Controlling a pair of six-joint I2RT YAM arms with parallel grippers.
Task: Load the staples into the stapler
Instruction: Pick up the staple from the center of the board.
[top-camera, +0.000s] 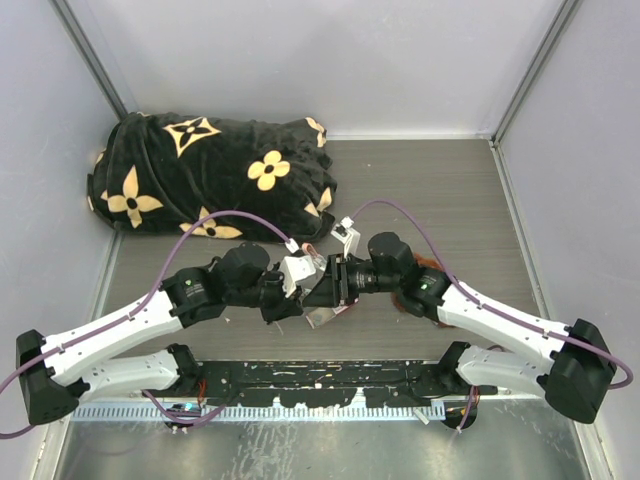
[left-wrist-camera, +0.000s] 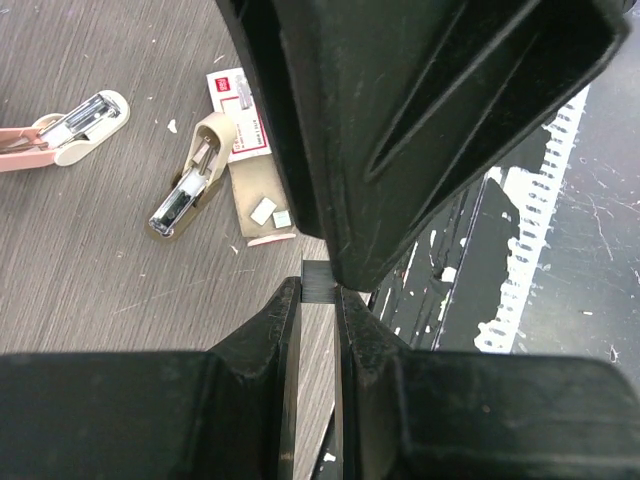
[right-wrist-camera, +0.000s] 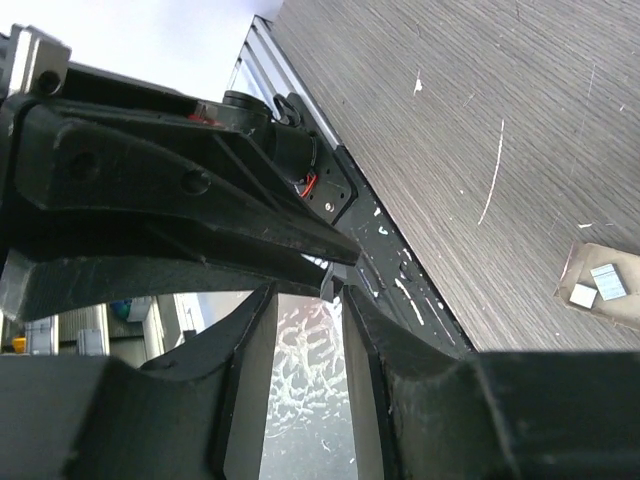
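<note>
One white box (left-wrist-camera: 240, 110) has two staplers on its left, a pink stapler (left-wrist-camera: 75, 125) and, nearer it, a beige stapler (left-wrist-camera: 185, 185). Below the box, one tan tray (left-wrist-camera: 250, 188) carries two staple strips (left-wrist-camera: 263, 210). One black flowered cloth (top-camera: 200, 175) lies elsewhere.

No word or number can be read in any view. One printed thing is the small white box (left-wrist-camera: 243, 115) of the staples. It lies on the bench (left-wrist-camera: 100, 260) beyond the left tool (left-wrist-camera: 318, 295), up and to the left of it in the left wrist view. The box bears a red-pink label (left-wrist-camera: 232, 88) near one corner and some fine print beside it, but the letters are too small and blurred. The black cloth (top-camera: 215, 175), far beyond the left tool, carries only yellow flower and star signs.
</note>
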